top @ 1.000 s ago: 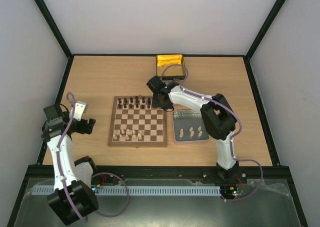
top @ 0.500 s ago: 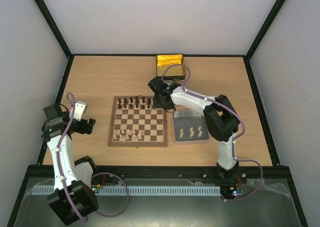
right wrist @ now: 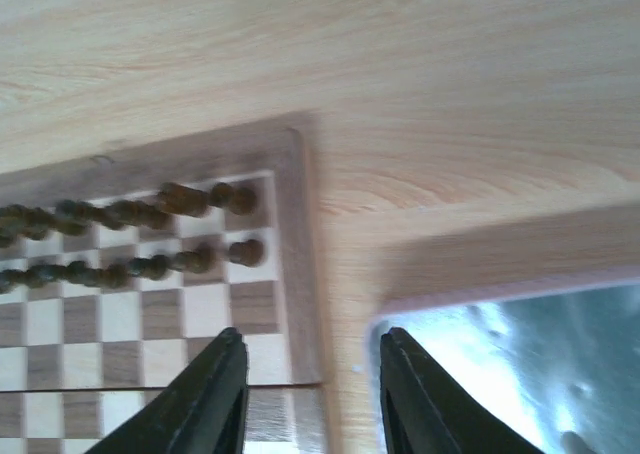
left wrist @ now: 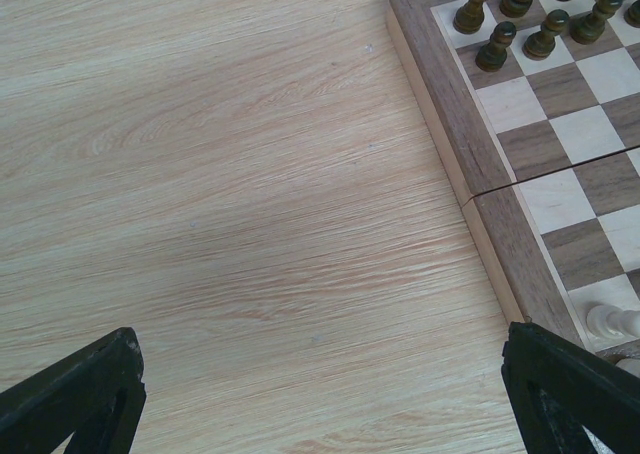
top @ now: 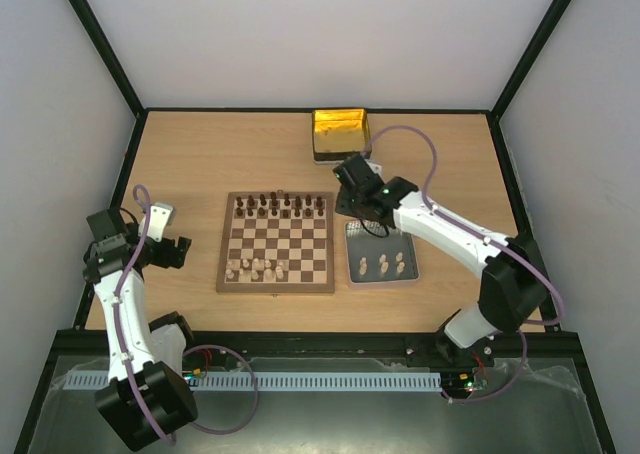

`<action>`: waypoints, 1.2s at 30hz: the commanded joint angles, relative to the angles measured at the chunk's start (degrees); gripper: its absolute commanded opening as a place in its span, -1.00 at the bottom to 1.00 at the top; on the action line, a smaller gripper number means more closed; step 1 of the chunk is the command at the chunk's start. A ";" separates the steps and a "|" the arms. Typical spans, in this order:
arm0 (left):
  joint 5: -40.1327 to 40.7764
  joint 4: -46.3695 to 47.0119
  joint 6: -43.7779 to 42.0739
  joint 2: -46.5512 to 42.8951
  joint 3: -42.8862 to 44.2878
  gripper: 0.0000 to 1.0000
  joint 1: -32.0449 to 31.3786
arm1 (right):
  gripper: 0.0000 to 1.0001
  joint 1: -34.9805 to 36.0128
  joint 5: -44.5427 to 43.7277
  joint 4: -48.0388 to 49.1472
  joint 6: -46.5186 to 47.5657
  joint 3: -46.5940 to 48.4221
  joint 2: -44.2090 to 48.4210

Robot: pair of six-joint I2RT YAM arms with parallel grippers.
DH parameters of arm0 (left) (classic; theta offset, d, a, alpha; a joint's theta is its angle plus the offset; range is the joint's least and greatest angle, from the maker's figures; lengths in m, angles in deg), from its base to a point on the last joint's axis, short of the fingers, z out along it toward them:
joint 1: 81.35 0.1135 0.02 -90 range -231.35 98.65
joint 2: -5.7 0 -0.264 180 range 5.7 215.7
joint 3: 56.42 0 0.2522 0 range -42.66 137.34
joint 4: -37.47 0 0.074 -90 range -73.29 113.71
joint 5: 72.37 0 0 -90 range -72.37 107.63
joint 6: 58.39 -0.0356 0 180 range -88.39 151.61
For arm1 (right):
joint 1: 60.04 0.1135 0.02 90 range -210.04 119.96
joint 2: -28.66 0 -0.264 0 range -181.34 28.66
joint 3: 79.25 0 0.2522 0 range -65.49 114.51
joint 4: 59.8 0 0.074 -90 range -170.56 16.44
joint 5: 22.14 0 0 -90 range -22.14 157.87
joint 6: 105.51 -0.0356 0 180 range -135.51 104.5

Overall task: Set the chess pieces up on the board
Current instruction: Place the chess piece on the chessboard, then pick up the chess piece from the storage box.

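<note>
The board point(top: 277, 242) lies mid-table. Dark brown pieces point(top: 278, 206) fill its two far rows. Several cream pieces point(top: 256, 269) stand in its near row. Six more cream pieces point(top: 381, 265) stand on the grey metal tray point(top: 382, 236). My right gripper point(top: 352, 206) is open and empty, above the gap between the board's far right corner point(right wrist: 292, 154) and the tray point(right wrist: 520, 344). My left gripper point(top: 180, 251) is open and empty over bare table left of the board point(left wrist: 480, 144). Dark pieces point(left wrist: 520, 24) show top right in the left wrist view.
A yellow-gold tin point(top: 340, 132) stands at the back behind the right arm. Black frame rails edge the table. The right wrist view is blurred by motion.
My right gripper has moved right, off the board's far right corner toward the tray, and the arm has stretched out. Dark pieces now show at that corner. The left arm is still.
</note>
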 commanded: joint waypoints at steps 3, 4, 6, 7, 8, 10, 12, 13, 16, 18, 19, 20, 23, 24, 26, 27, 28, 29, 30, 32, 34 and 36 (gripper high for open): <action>-0.32 0.39 0.21 -1.69 -0.52 0.95 0.49 | -0.30 -2.78 1.87 -0.81 -0.14 -14.52 4.97; -0.28 0.46 0.28 -1.65 -0.55 0.95 0.50 | -0.30 -2.78 2.36 -0.42 -0.07 -16.37 5.76; 0.07 0.67 0.57 -1.70 -0.52 0.94 0.49 | -0.31 -2.71 3.14 -0.06 -0.33 -19.53 6.95; 0.20 0.82 0.68 -1.64 -0.55 0.94 0.49 | -0.31 -2.69 3.59 0.30 -0.42 -20.97 7.58; 0.38 0.89 0.85 -1.70 -0.61 0.94 0.49 | -0.31 -2.69 3.36 0.46 -0.48 -22.05 8.31; 0.82 1.15 1.15 -1.69 -0.58 0.95 0.49 | -0.31 -2.71 2.99 0.88 -0.12 -23.47 9.61; 1.09 1.29 1.43 -1.51 -0.61 0.95 0.53 | -0.31 -2.71 3.20 1.25 0.21 -23.91 10.30; 1.38 1.41 1.58 -1.51 -0.58 0.95 0.50 | -0.31 -2.70 3.58 1.42 0.55 -23.99 10.37; 1.84 1.72 2.07 -1.55 -0.71 0.96 0.49 | -0.31 -2.71 4.43 2.09 0.98 -24.55 10.38; 1.87 1.89 2.12 -1.50 -0.72 0.96 0.49 | -0.31 -2.69 5.24 2.96 1.31 -25.16 10.18; 1.86 1.77 2.07 -1.42 -0.73 0.96 0.49 | -0.31 -2.69 5.93 3.33 1.44 -25.43 9.97; 1.91 1.83 2.06 -1.31 -0.67 0.96 0.49 | -0.31 -2.69 6.76 3.85 1.66 -25.91 9.79; 2.02 1.89 2.14 -1.33 -0.71 0.96 0.48 | -0.32 -2.66 8.21 5.05 1.94 -27.15 9.34; 2.03 1.89 2.22 -1.38 -0.68 0.96 0.47 | -0.33 -2.61 8.44 5.52 1.94 -27.59 9.34; 2.06 1.91 2.28 -1.35 -0.65 0.97 0.42 | -0.33 -2.53 9.36 6.35 2.10 -28.32 9.29; 2.06 1.93 2.24 -1.31 -0.70 0.97 0.40 | -0.34 -2.51 9.74 6.65 2.06 -28.58 9.23; 1.98 1.89 2.18 -1.29 -0.71 0.97 0.40 | -0.34 -2.36 9.86 6.92 2.03 -28.85 9.14; 1.99 1.87 2.19 -1.23 -0.73 0.97 0.40 | -0.35 -2.32 9.95 7.11 2.06 -28.93 8.99; 2.01 1.86 2.16 -1.20 -0.72 0.97 0.40 | -0.35 -2.26 10.08 7.22 2.03 -28.94 8.86; 1.95 1.76 2.10 -1.11 -0.68 0.97 0.32 | -0.35 -2.17 10.35 7.62 2.03 -28.79 8.67; 1.86 1.78 2.06 -1.16 -0.71 0.97 0.23 | -0.35 -2.09 10.33 7.77 1.89 -28.49 8.50; 1.88 1.84 2.06 -1.02 -0.72 0.97 0.23 | -0.36 -1.92 10.32 7.86 1.85 -28.21 8.10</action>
